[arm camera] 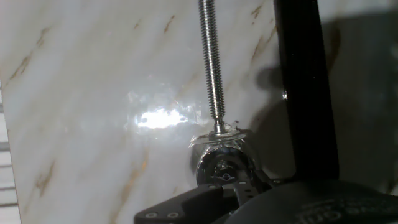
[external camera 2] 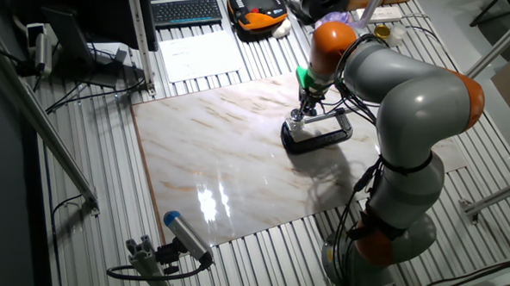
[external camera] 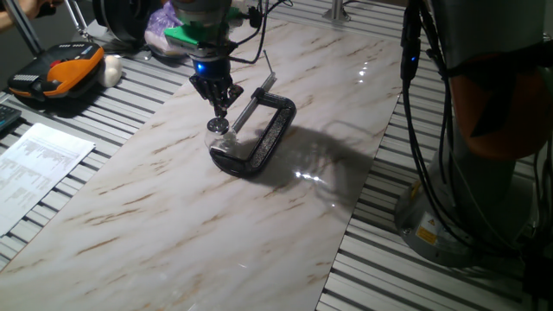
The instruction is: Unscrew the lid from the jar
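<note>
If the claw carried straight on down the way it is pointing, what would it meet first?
Most likely the lid on the jar held in the C-clamp; the claw sits directly above it, perhaps already touching.

White marble-patterned slab lies on ribbed grey slatted metal table. On slab: black C-clamp lying flat, tiny clear glass jar in its mouth. On slats: printed paper sheet, orange-black handheld pendant.
</note>
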`<state>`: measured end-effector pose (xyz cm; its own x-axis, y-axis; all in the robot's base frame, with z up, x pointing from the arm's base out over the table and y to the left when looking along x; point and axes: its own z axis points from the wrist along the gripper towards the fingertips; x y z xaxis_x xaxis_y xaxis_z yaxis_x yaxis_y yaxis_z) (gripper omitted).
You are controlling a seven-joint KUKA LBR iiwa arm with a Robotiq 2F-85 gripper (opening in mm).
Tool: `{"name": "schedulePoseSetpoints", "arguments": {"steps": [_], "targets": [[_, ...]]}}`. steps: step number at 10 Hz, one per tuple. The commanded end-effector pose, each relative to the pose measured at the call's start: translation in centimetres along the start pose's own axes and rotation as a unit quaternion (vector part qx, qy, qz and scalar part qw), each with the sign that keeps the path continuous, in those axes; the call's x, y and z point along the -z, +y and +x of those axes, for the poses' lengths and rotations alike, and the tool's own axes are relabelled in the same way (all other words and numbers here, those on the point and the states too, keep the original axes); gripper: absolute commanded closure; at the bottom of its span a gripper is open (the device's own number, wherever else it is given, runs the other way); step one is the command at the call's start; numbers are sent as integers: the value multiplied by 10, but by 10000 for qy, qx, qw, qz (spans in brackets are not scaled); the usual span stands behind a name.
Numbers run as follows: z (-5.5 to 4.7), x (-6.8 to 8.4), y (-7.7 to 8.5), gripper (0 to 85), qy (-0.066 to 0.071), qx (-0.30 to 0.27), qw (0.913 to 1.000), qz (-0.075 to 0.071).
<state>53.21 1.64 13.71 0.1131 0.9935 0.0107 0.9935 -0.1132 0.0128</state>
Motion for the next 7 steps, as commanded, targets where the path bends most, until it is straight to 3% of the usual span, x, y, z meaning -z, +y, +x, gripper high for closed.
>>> {"name": "schedulePoseSetpoints", "arguments": {"steps": [1,6,7], "targets": [[0,0,0,680,0,-44,10000,0],[0,0,1,680,4,-251,9997,-2],[0,0,1,510,0,-266,9996,6]]}}
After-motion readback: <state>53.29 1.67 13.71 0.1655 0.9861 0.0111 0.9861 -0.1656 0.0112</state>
